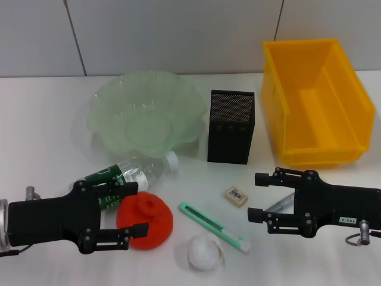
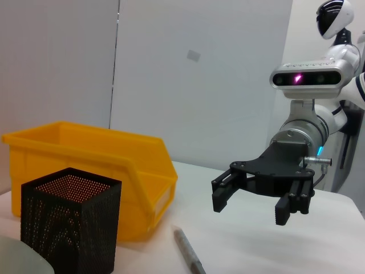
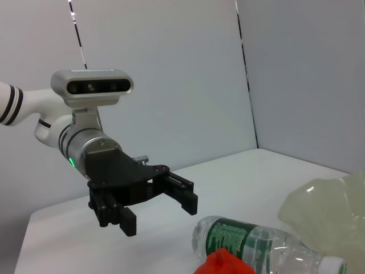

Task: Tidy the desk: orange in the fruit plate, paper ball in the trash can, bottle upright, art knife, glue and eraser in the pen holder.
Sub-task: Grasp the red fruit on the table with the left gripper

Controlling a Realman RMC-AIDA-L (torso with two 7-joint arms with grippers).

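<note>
- Left pincer (image 1: 132, 208), fingers apart, hovers over the orange (image 1: 145, 221) at near left, beside the lying bottle (image 1: 132, 176).
- Right pincer (image 1: 256, 196), fingers apart, hovers near right by the eraser (image 1: 236, 196).

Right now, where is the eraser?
In the head view the eraser lies flat on the table, right of centre, in front of the black pen holder.

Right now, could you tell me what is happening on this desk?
Nothing is held yet. Both end effectors hover open over the white desk: the left end effector by the lying bottle and orange, the right end effector near the eraser. The art knife and paper ball lie loose. The fruit plate, pen holder and yellow bin wait behind.
</note>
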